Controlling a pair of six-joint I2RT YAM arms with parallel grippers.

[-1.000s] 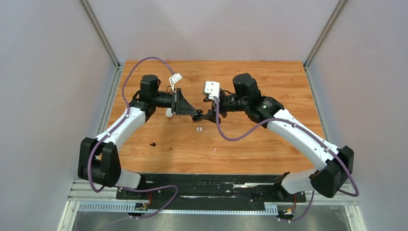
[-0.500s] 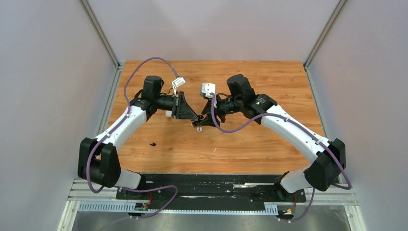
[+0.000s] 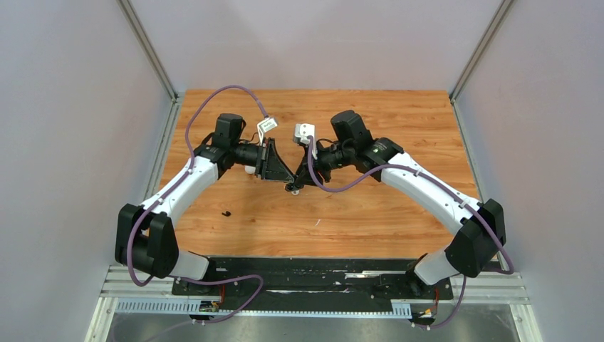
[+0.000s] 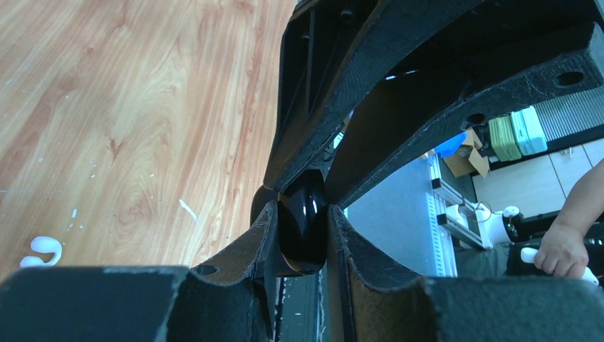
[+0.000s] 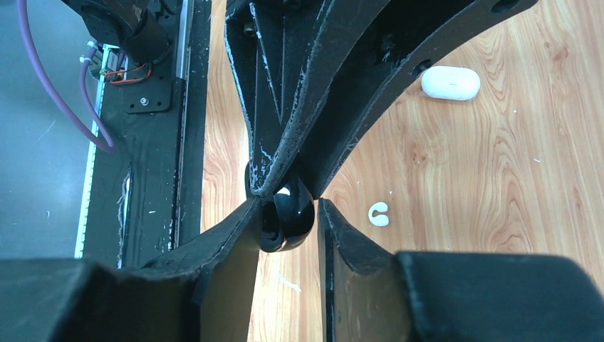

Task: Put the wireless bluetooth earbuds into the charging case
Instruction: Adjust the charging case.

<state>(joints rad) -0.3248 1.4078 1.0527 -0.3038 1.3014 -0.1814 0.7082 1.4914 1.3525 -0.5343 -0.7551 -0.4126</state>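
Note:
A glossy black pebble-shaped charging case (image 4: 303, 231) hangs above the table, and my left gripper (image 4: 303, 211) is shut on it. My right gripper (image 5: 288, 204) meets it tip to tip over the table's middle, its fingers on either side of the same case (image 5: 285, 221). One right finger touches the case and a thin gap shows at the other. In the top view the two grippers (image 3: 288, 177) (image 3: 300, 181) hide the case. A tiny black earbud (image 3: 226, 213) lies on the wood at the near left. A small white C-shaped piece (image 5: 379, 214), perhaps a white earbud, lies below the grippers.
A white pebble-shaped case (image 5: 450, 83) lies shut on the table, partly hidden behind the left wrist (image 3: 250, 169). The same white C-shaped piece (image 4: 39, 251) shows on the wood in the left wrist view. Grey walls ring the wooden table (image 3: 399, 214).
My right arm has moved slightly left and down, and its jaws have narrowed round the black case. The left gripper has shifted slightly, still gripping.

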